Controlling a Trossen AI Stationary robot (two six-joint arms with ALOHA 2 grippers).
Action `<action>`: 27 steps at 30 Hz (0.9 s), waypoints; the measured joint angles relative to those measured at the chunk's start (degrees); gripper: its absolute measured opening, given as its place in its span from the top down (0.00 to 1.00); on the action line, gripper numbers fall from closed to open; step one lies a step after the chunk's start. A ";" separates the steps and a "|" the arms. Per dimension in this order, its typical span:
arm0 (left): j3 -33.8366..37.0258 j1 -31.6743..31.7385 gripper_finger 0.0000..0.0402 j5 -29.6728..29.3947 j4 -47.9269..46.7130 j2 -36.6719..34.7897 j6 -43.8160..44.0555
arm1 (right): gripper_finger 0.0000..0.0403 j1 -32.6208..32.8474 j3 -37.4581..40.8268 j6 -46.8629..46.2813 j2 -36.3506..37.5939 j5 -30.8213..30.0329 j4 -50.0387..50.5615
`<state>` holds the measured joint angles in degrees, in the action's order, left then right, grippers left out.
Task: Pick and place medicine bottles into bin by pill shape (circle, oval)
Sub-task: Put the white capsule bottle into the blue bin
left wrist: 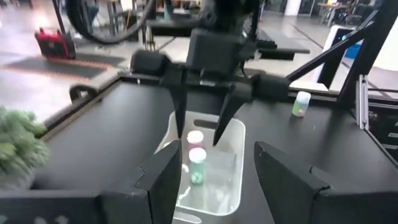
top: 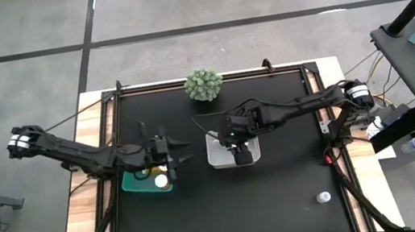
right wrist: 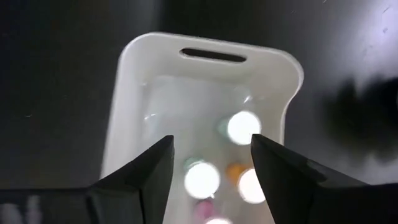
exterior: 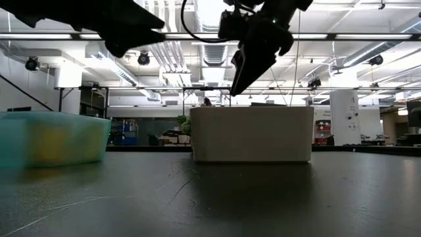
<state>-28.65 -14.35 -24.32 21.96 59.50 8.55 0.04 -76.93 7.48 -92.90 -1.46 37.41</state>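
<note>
Several white-capped medicine bottles (right wrist: 243, 127) lie in the white plastic bin (top: 233, 156) mid-table; we should lift the right gripper (right wrist: 211, 163), fingers open and empty, straight up, then fetch the lone bottle (top: 324, 196) near right. The left gripper (top: 166, 156), open, hovers between the green bin (top: 132, 184) and the white bin.

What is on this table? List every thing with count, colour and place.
table: one, black, under everything.
plant: one, green spiky ball, far edge, centre.
white bin: one, mid-table.
green bin: one, left of the white bin.
bottles in white bin: at least four, white caps.
bottle in green bin: one, white cap.
loose bottle: one, white cap, near right corner.
left hand: open, empty, between the green bin and the white bin.
right hand: open, empty, over the white bin.
</note>
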 joint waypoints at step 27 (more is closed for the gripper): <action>-9.94 -5.49 0.54 0.31 0.10 12.75 3.11 | 0.50 18.94 -0.17 -48.12 13.10 6.99 22.16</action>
<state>-38.59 -19.84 -24.01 22.06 72.25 11.66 18.98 -77.10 -40.63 -79.79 5.53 59.57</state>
